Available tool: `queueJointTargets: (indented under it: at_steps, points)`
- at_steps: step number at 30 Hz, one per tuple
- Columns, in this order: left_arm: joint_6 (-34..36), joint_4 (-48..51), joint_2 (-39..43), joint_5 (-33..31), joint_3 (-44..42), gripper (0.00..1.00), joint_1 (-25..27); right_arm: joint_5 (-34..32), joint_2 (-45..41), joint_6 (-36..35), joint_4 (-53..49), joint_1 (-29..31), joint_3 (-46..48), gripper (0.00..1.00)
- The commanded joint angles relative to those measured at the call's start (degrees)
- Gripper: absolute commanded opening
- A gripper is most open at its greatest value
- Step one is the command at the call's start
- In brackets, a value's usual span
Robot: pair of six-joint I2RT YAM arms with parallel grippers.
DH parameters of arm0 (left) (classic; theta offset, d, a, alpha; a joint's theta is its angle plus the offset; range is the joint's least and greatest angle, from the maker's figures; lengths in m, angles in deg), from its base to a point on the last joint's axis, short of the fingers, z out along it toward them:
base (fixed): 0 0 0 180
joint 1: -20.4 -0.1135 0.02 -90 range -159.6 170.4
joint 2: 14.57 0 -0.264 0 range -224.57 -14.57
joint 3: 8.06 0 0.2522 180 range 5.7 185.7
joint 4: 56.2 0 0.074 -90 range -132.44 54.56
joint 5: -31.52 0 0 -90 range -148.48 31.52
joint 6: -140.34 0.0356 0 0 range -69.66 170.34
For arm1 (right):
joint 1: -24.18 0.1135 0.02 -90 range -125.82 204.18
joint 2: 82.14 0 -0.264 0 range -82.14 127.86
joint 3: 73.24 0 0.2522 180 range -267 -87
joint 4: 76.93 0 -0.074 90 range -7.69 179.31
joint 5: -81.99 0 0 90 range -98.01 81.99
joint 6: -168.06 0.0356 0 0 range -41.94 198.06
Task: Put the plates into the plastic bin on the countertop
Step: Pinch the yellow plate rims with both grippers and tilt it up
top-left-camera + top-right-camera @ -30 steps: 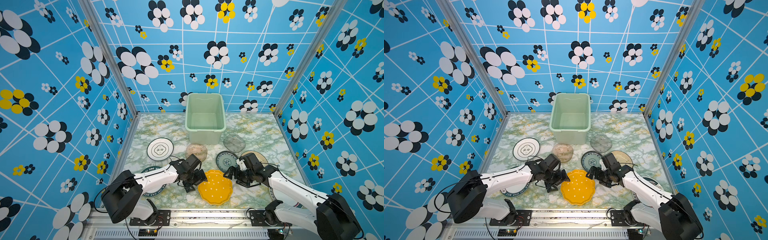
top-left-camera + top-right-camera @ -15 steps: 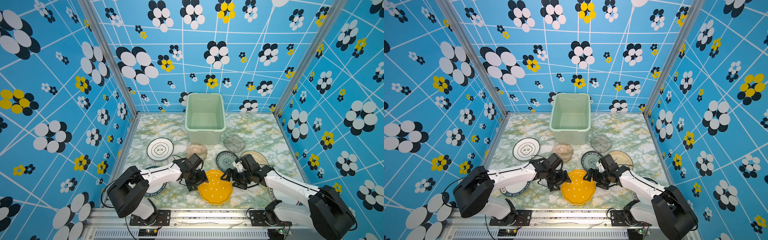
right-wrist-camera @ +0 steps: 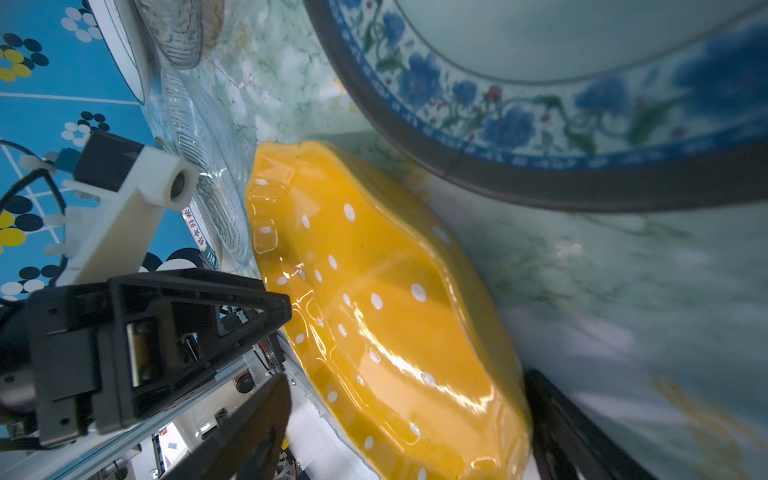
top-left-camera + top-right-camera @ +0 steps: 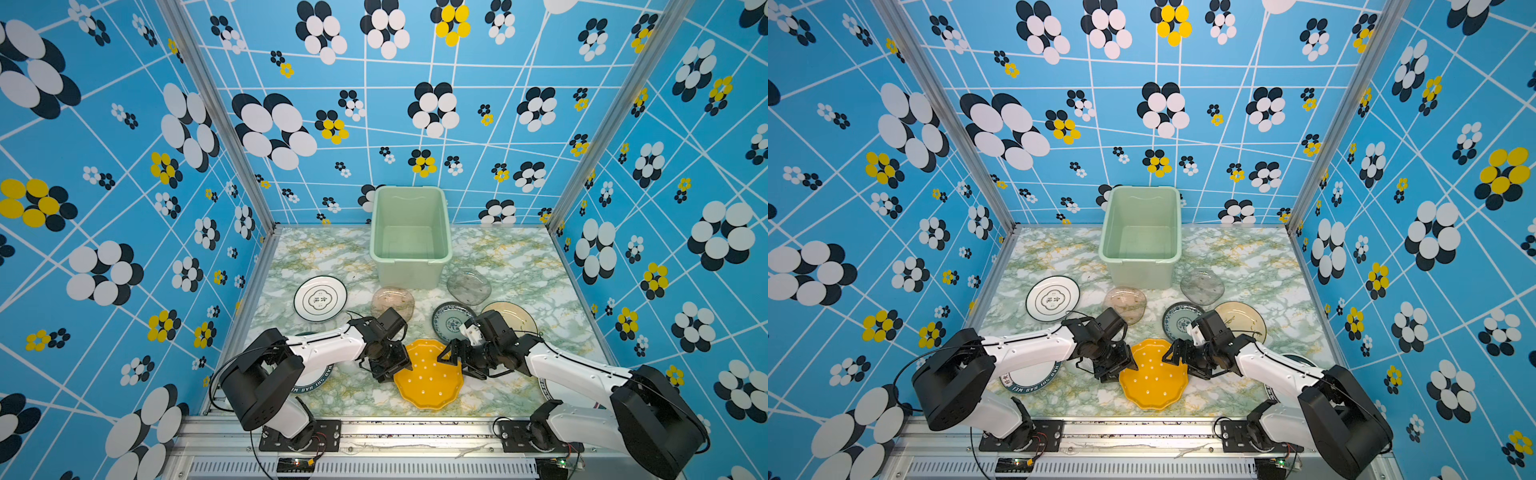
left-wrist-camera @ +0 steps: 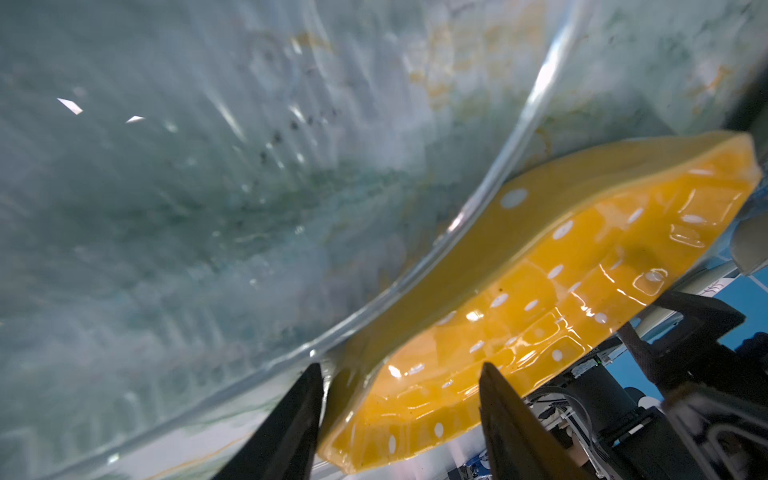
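Yellow dotted plate (image 4: 428, 382) lies on the table (image 4: 519, 257) near its front edge, between the two arms in both top views; left jaws at its left rim, right jaws at its right rim.

Left wrist view: left jaws partly closed, standing apart with the rim of the yellow dotted plate (image 5: 540, 270) between them; cannot tell whether either finger touches it.

Right wrist view: right jaws released, spread wide to either side of the near edge of the yellow dotted plate (image 3: 374, 311); not clamped; clear ribbed plate (image 3: 212, 178) just beside the yellow one, on the left arm's side.

Blue-patterned plate (image 4: 451, 322) just behind the right jaws; cream plate (image 4: 513, 316) beside it.

Plastic bin (image 4: 409, 259) upright at the back of the table, against the back wall, well apart from the yellow dotted plate; grey glass plate (image 4: 468, 286) and brown glass plate (image 4: 392, 301) just in front of it; white dark-rimmed plate (image 4: 320, 298) left of those.

Lettered plate (image 4: 316, 382) partly hidden under the left arm; half-hidden plate (image 4: 555, 390) under the right arm.
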Motion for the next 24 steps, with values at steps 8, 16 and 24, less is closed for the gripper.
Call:
queueJointTargets:
  at_steps: [8, 16, 24]
  points:
    - [1.05, -5.31, -0.41, 3.85, 1.23, 0.59, 0.13, 4.04, -6.21, 4.12, 3.85, 2.01, 1.08, 0.86]
    - [0.27, -8.5, -0.41, 5.35, -0.36, 0.59, -0.32, 6.76, -8.15, 5.83, 6.74, 3.55, 0.1, 0.82]
    - [0.01, -9.39, -0.54, 5.85, -0.79, 0.59, -0.44, 6.44, -2.82, 7.56, 13.0, 9.16, -0.98, 0.67]
